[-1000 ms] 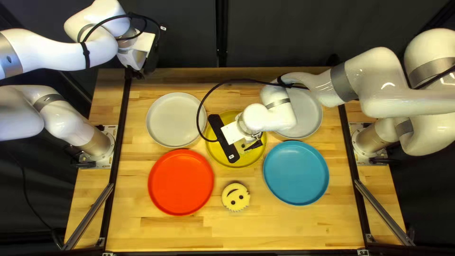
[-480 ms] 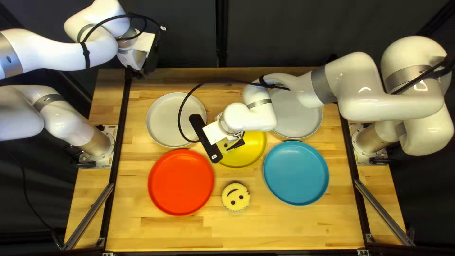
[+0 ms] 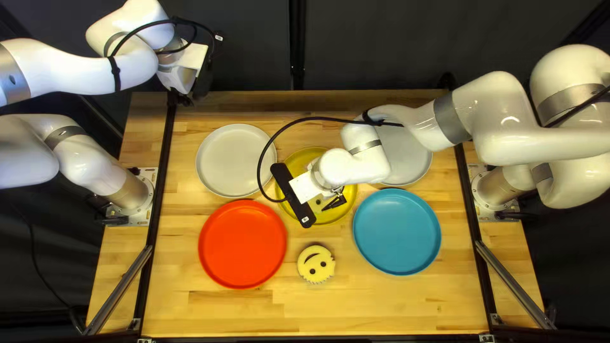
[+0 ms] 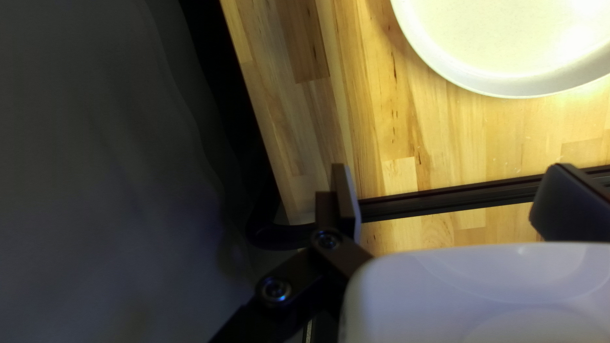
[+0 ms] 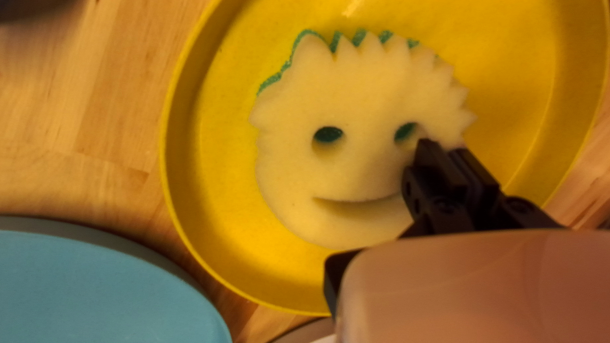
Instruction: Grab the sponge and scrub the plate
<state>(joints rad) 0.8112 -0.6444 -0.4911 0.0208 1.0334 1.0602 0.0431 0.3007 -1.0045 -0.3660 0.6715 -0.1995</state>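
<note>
Near the blue plate [image 3: 397,232], inside the yellow plate [image 5: 219,146], right hand [image 3: 335,202] clamped on sponge [image 5: 356,101], left hand [image 3: 184,100] spread

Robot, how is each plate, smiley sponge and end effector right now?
Yellow plate: right side up, partly hidden.
Sponge in it: smiley side up, pinched.
Right end effector: shut on that sponge.
Left end effector: open.
Other smiley sponge: flat, smiley side up.
Red plate: right side up.
Blue plate: right side up.
Pale plate by red: right side up.
Pale plate by blue: partly hidden.
</note>
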